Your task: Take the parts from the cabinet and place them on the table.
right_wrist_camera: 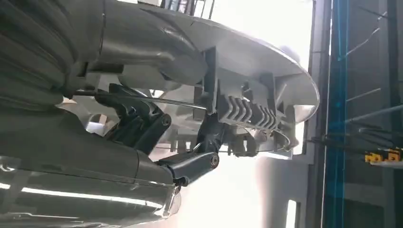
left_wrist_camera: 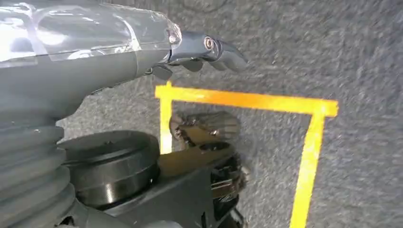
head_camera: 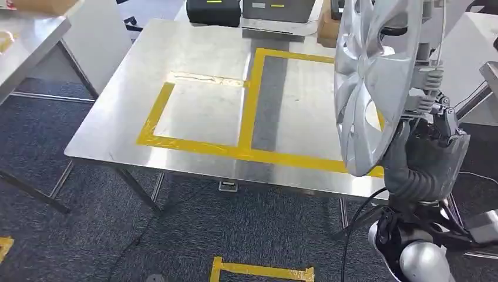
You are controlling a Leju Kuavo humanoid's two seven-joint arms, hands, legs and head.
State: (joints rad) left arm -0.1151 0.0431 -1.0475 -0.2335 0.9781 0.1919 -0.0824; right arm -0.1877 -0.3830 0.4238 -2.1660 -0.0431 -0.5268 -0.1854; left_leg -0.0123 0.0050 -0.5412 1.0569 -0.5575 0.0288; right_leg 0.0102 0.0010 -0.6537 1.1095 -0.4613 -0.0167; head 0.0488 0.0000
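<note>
**Hubcap held upright over the table's right edge**

From the head view I see a steel table filling the upper middle of the frame, marked with yellow tape rectangles. Dark blue-grey carpet lies below it, with another yellow tape piece at the bottom centre. Dark equipment cases sit at the table's far edge, top centre. At the right of the frame my right hand grips the rim of a silver hubcap, which stands on edge above the table's right side.

In the left wrist view, my left hand hangs over carpet and a yellow tape outline; its fingers are extended, holding nothing.

In the right wrist view, dark fingers clamp the hubcap's clip-lined back rim, against a bright background, with blue shelving at the right.
</note>
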